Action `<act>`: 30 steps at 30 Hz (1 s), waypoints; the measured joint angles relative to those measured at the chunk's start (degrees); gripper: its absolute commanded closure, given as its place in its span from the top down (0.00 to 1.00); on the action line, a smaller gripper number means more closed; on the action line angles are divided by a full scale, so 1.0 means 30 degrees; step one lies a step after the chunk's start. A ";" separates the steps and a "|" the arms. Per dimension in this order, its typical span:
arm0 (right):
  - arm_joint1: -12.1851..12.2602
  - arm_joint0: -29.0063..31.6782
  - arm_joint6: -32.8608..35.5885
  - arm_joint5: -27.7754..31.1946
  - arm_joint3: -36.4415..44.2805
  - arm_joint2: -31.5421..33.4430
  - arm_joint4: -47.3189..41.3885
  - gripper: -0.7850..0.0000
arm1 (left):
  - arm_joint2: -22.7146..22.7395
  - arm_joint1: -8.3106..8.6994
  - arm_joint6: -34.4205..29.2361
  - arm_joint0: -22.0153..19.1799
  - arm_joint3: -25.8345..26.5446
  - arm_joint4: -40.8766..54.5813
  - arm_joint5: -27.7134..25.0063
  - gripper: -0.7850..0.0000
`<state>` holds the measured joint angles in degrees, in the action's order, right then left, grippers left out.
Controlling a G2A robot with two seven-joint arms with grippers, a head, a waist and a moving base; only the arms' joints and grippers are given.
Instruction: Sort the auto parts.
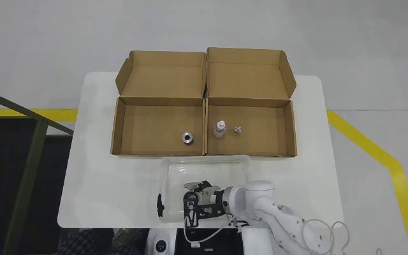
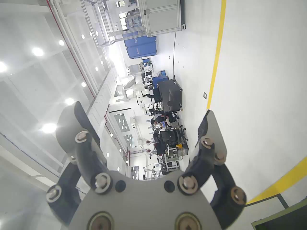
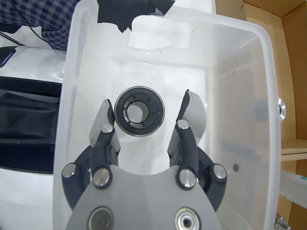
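A black ring-shaped part (image 3: 139, 114) with a metal rim lies on the floor of the clear plastic bin (image 3: 239, 77). My right gripper (image 3: 147, 107) is down inside the bin (image 1: 172, 169), open, with its fingers still above the ring, not touching it. In the top view the right gripper (image 1: 192, 203) sits at the bin's near edge. The left gripper (image 2: 141, 118) is open and empty, facing the hall. A metal ring (image 1: 185, 136) lies in the left cardboard box (image 1: 127, 127). A white bottle-shaped part (image 1: 219, 129) and a small metal part (image 1: 237, 129) lie in the right box (image 1: 288, 127).
Both boxes stand side by side behind the bin with lids folded back. Black tape (image 3: 124, 10) and a white label (image 3: 158, 34) are stuck on the bin's end wall. A person's checked sleeve (image 3: 45, 5) is at the table's near edge.
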<state>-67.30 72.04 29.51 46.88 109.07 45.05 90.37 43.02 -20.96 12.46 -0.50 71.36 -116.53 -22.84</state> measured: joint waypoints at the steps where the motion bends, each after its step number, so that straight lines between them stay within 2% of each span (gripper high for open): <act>1: -0.0038 -0.0133 0.0050 0.0019 -0.0266 -0.0122 -0.0072 0.60 | 0.0000 0.0000 0.0000 0.0000 0.0000 0.0000 0.0000 1.00; 6: -0.0160 -0.0567 0.0069 -0.0005 -0.0771 -0.0479 -0.0324 0.51 | 0.0000 0.0000 0.0000 0.0000 0.0000 0.0000 0.0000 1.00; 9: -0.0187 -0.0700 0.0105 -0.0020 -0.0783 -0.0565 -0.0438 0.42 | 0.0000 0.0000 0.0000 0.0000 0.0000 0.0000 0.0000 1.00; 11: -0.0193 -0.0757 0.0099 -0.0014 -0.0784 -0.0596 -0.0485 0.25 | 0.0000 0.0000 0.0000 0.0000 0.0000 0.0000 0.0000 1.00; 13: -0.0194 -0.0791 0.0026 -0.0012 -0.0822 -0.0615 -0.0542 0.00 | 0.0000 0.0000 0.0000 0.0000 0.0000 0.0000 0.0000 1.00; 21: -0.0188 -0.1029 -0.0579 0.0100 -0.1032 -0.0436 -0.1216 0.00 | 0.0000 0.0000 0.0000 0.0000 0.0000 0.0000 0.0000 1.00; 30: 0.0039 -0.0938 -0.0737 0.0119 0.0106 0.0545 -0.1729 0.00 | 0.0000 0.0000 0.0000 0.0000 0.0000 0.0000 0.0000 1.00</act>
<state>-67.18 69.22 27.30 47.24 109.38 46.69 85.19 43.02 -20.96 12.46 -0.50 71.36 -116.53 -22.84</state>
